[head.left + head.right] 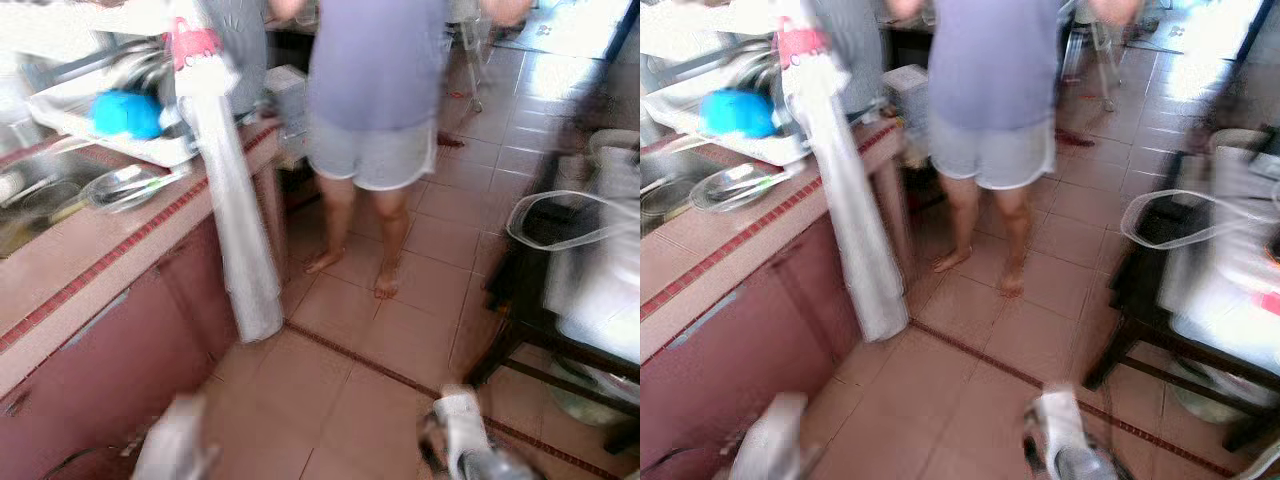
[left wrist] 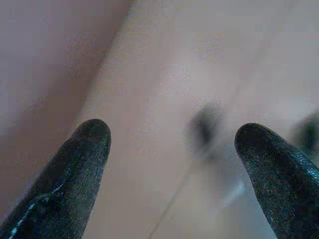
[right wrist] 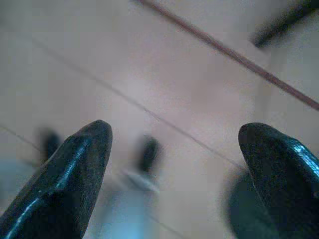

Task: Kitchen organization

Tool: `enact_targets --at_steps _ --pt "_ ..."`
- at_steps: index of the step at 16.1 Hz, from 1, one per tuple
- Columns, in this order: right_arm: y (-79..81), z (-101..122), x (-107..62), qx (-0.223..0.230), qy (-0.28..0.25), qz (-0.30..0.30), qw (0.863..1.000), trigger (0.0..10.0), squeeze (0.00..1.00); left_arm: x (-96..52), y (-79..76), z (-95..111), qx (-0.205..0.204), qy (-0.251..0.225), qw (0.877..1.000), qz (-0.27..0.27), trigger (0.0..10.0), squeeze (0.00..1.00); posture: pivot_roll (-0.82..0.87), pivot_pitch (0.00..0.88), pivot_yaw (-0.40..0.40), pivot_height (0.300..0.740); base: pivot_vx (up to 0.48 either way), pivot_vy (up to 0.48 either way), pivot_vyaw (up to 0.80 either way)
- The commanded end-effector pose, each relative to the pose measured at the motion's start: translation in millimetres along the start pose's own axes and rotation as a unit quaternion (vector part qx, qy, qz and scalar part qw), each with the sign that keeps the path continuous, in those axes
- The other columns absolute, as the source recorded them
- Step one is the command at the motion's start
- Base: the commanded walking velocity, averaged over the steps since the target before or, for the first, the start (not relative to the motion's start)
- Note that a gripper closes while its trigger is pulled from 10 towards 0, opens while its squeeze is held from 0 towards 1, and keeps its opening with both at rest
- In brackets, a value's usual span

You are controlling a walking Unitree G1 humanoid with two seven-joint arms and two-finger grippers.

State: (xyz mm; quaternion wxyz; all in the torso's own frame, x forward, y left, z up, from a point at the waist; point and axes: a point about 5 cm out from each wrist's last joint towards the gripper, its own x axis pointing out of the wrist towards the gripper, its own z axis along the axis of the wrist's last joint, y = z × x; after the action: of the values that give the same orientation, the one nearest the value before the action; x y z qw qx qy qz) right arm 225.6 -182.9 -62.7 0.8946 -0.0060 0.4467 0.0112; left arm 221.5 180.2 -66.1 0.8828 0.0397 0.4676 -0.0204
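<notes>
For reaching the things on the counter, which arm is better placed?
Probably the left: the counter with the blue bowl lies on the robot's left. Both grippers hang open over the floor.

A person (image 1: 990, 110) in a lavender top and pale shorts stands barefoot on the terracotta tiled floor (image 1: 970, 390), facing the robot. Along the counter (image 1: 730, 250) on the robot's left sit a blue bowl (image 1: 735, 113) in a dish rack and a metal dish (image 1: 735, 185). A long plastic-wrapped roll (image 1: 845, 200) leans against the counter's edge. Everything is blurred.
</notes>
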Motion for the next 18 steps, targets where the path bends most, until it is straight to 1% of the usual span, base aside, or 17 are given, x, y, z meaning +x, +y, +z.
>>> enact_targets --at_steps 1,7,9,11,12,15,16,17,18 --pt "11.6 14 2.0 0.026 -0.021 0.020 0.999 10.0 0.00 0.8 -5.2 25 0.007 -0.043 0.999 -0.013 10.0 0.00 -0.05 0.023 0.028 0.740 0.000 0.000 0.00" --pt "11.1 14 2.0 0.039 -0.022 0.022 0.999 10.0 0.00 0.9 -5.5 25 0.008 -0.042 0.999 -0.013 10.0 0.00 -0.05 0.029 0.028 0.740 0.000 0.000 0.00" --pt "10.1 15 2.0 0.044 -0.023 0.020 0.999 10.0 0.00 0.8 -4.6 29 0.010 -0.050 0.999 -0.008 10.0 0.00 -0.06 0.033 0.029 0.740 0.000 0.000 0.00" --pt "7.8 16 1.7 0.045 -0.027 0.015 0.998 10.0 0.00 0.6 -6.2 34 0.022 -0.063 0.998 -0.013 10.0 0.00 -0.06 0.034 0.030 0.740 0.000 0.000 0.00" --pt "5.6 19 1.5 0.041 -0.038 0.013 0.998 10.0 0.00 0.2 -7.0 42 -0.003 -0.080 0.997 -0.022 10.0 0.00 -0.06 0.038 0.033 0.740 0.000 0.000 0.00" --pt "-2.0 37 0.4 0.064 -0.079 0.011 0.995 10.0 0.00 -1.6 -10.0 63 0.004 -0.119 0.992 -0.031 10.0 0.00 -0.06 0.044 0.035 0.740 0.000 0.000 0.00" --pt "-5.0 45 -0.4 0.074 -0.097 0.013 0.992 10.0 0.00 -3.6 -11.4 76 -0.004 -0.149 0.988 -0.038 10.0 0.00 -0.07 0.049 0.039 0.740 0.000 0.000 0.44" --pt "-10.3 54 -2.1 0.083 -0.120 0.015 0.989 10.0 0.00 -11.6 -7.3 105 -0.007 -0.232 0.972 -0.025 10.0 0.00 -0.07 0.056 0.039 0.740 0.000 0.000 0.49" --pt "-11.9 57 -2.6 0.084 -0.126 0.013 0.988 10.0 0.00 -13.9 -7.0 111 -0.006 -0.249 0.968 -0.023 10.0 0.00 -0.07 0.056 0.039 0.740 0.000 0.000 0.60"
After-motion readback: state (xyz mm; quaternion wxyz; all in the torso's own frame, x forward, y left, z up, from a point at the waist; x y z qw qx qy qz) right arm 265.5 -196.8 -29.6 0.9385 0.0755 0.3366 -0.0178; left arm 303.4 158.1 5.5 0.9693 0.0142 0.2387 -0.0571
